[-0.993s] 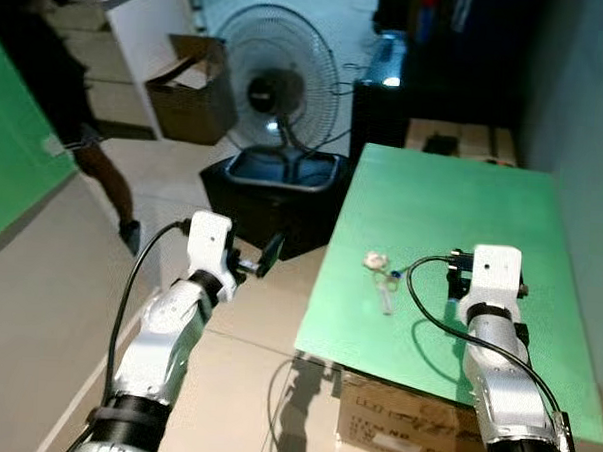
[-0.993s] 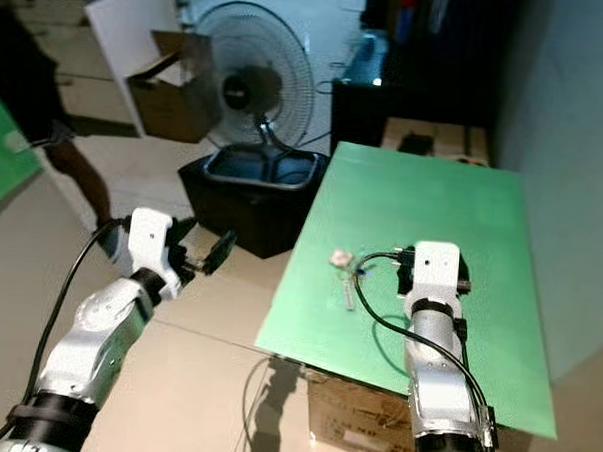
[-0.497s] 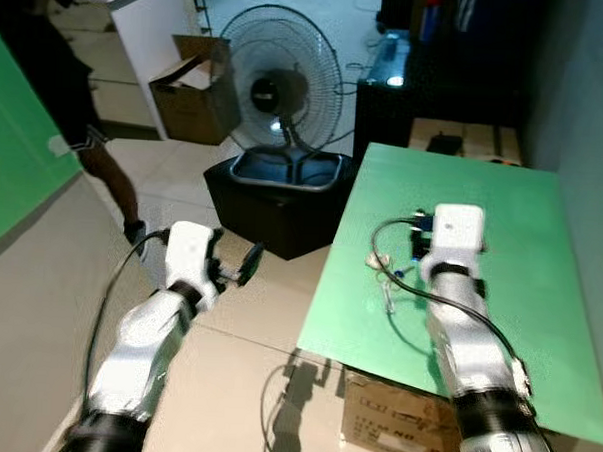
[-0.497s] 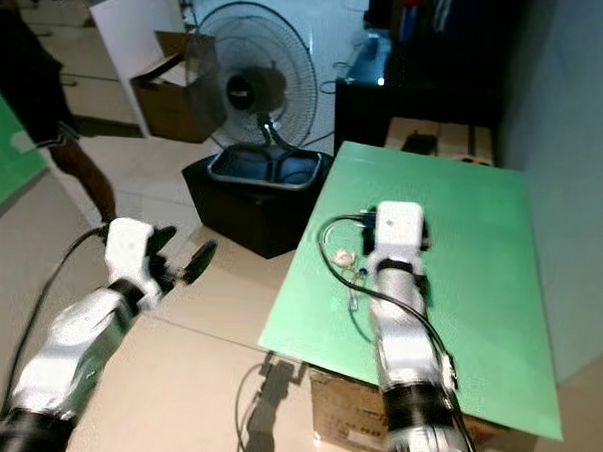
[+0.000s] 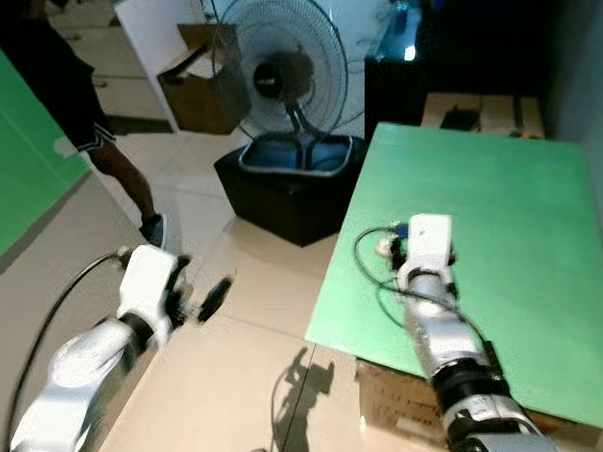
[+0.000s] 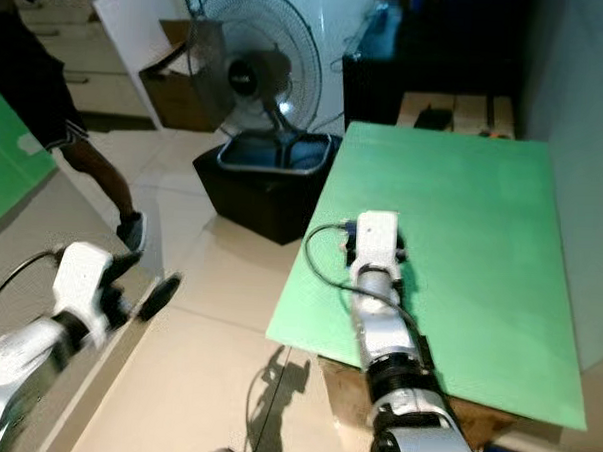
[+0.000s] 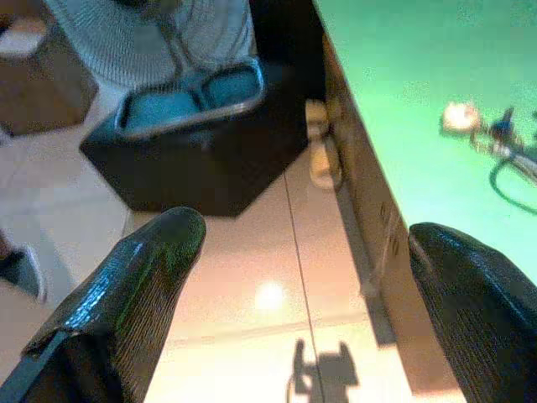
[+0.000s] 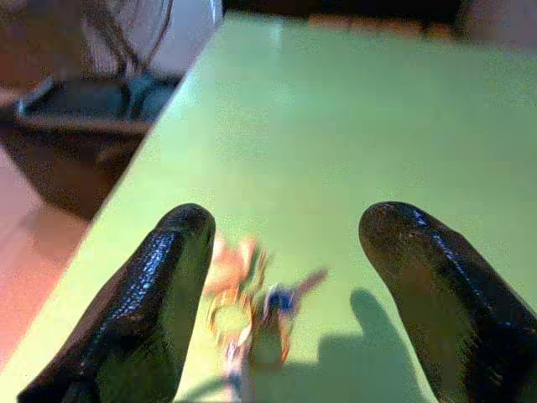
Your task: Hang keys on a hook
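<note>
Dim room, bright glare on pale floor tiles [image 5: 279,285], motion-blurred left gripper [image 5: 200,300], soft-focus keys [image 8: 252,315], dark shadowed background

The head's stereo pair looks forward and steeply down from above both arms, sharing the flat green tabletop [image 5: 503,205] and the round-caged standing fan [image 6: 250,74]. The left wrist camera looks between its spread jaws toward the black rectangular tub [image 7: 197,138] and the tabletop's edge. The right wrist camera sits close over the tabletop, facing the blurred bunch of keys [image 8: 252,323] between its jaws.
</note>
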Tool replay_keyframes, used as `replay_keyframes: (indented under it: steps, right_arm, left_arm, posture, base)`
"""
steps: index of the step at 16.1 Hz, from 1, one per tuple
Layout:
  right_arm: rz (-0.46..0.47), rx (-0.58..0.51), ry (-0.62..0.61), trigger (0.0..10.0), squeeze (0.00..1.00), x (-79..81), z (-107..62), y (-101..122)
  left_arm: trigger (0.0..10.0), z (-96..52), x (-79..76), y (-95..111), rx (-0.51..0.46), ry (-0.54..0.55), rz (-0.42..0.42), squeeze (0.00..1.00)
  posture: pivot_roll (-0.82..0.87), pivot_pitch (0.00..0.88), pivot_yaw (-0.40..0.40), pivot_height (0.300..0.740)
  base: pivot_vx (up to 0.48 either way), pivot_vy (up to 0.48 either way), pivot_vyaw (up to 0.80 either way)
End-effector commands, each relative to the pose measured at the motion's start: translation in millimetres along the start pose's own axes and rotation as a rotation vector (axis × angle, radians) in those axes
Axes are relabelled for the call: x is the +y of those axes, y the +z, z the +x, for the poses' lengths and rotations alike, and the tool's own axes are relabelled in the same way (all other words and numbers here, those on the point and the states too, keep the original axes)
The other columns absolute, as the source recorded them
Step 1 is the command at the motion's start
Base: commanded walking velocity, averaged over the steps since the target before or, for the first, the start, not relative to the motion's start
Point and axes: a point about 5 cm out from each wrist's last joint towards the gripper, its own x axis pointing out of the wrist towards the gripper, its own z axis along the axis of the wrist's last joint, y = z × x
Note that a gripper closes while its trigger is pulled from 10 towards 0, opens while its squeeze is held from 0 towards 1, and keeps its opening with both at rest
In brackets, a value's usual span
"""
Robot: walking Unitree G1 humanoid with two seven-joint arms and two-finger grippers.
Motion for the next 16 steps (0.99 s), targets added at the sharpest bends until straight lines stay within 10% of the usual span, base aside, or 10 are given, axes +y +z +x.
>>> replay_keyframes:
  steps: [1,7,12,16]
  right_arm:
    - [-0.024,-0.003,0.043,10.0,0.0,11.9,0.2,0.5]
    - [-0.102,-0.014,0.116,10.0,0.0,32.4,-8.5,-12.3]
    - [-0.09,0.04,0.059,10.0,0.0,33.2,-14.8,-29.2]
    - [-0.27,-0.063,0.046,10.0,0.0,42.9,-17.5,-22.1]
  left_arm:
    - [10.0,-13.2,5.3,2.6,0.024,0.008,0.01,0.0]
    - [10.0,-63.4,6.3,-3.6,0.18,-0.044,0.019,0.0]
    - [10.0,-72.9,17.3,5.5,0.239,-0.072,0.049,0.0]
    - [10.0,-66.3,12.7,3.5,0.253,-0.108,0.034,0.0]
  posture:
    - [0.09,0.183,0.233,0.74]
    - [0.11,0.267,0.323,0.74]
    - [0.1,0.28,0.374,0.74]
    - [0.06,0.267,0.373,0.74]
  base:
    - [0.0,0.0,0.0]
    - [0.0,0.0,0.0]
    - [0.0,0.0,0.0]
    - [0.0,0.0,0.0]
